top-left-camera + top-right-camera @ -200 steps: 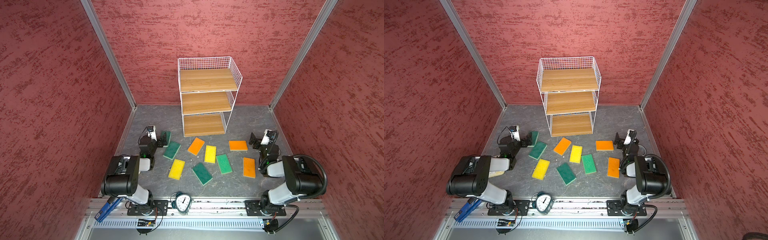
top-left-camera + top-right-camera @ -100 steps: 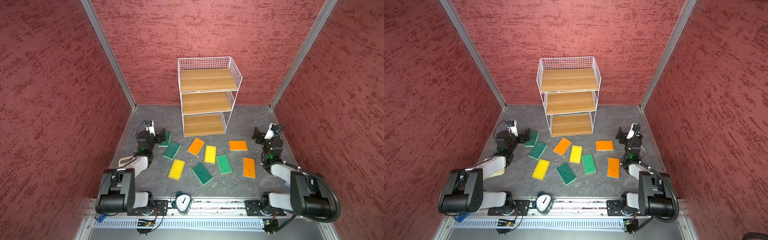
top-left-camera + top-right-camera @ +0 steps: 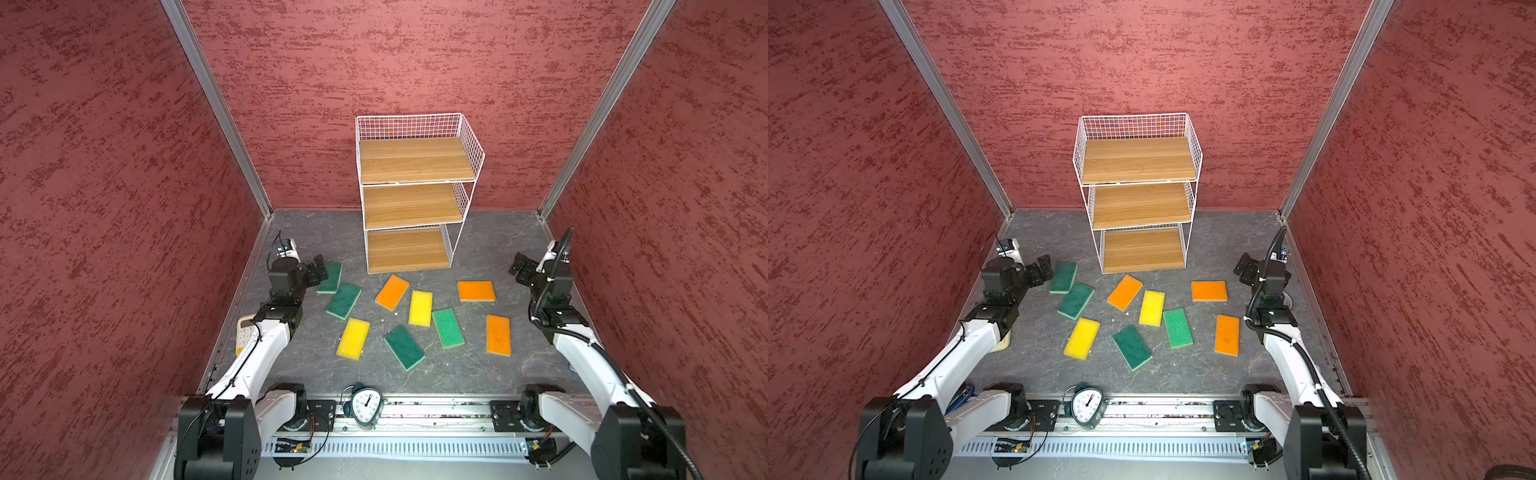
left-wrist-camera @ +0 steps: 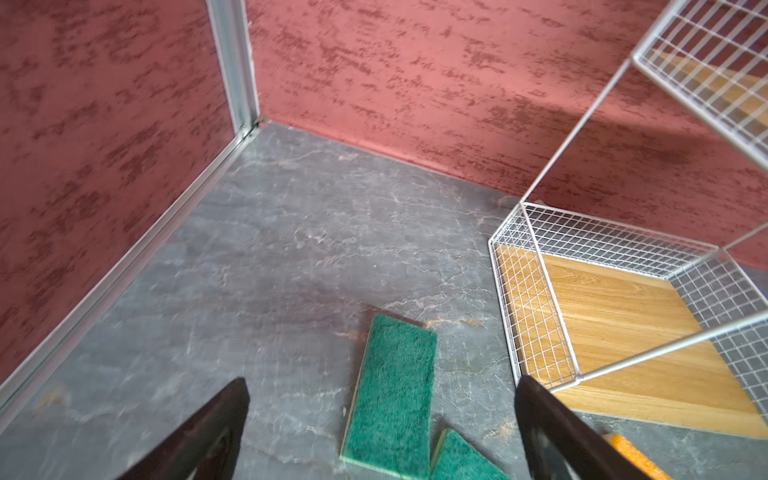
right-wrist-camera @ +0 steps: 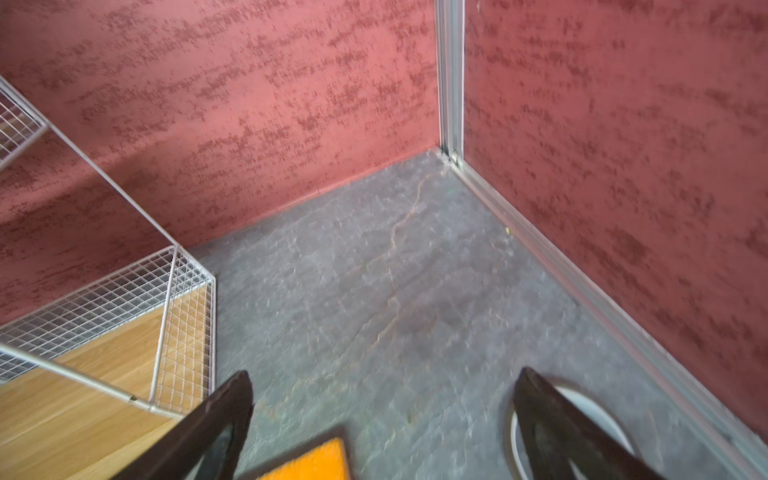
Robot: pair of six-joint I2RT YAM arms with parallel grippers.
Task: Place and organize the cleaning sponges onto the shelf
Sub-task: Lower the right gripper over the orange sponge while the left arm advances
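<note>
Raised both grippers since 1 s ago. L gripper (image 3: 319,268) fingers spread, empty, by a green sponge (image 4: 390,395); R gripper (image 3: 520,270) spread, empty. Nine sponges (image 3: 420,307) on floor before shelf (image 3: 411,203). White round rim (image 5: 582,405) clear in R wrist view, nearly hidden from top.

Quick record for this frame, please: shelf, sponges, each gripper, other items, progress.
shelf: three wooden tiers, all bare
cleaning sponges: nine, scattered flat on the floor in front of the shelf; four green, three orange, two yellow
left gripper: open, empty, by the leftmost green sponge
right gripper: open, empty, near the far orange sponge, not touching it
other items: calculator partly under the left arm; alarm clock at the near edge
progress: no sponge shelved yet
</note>
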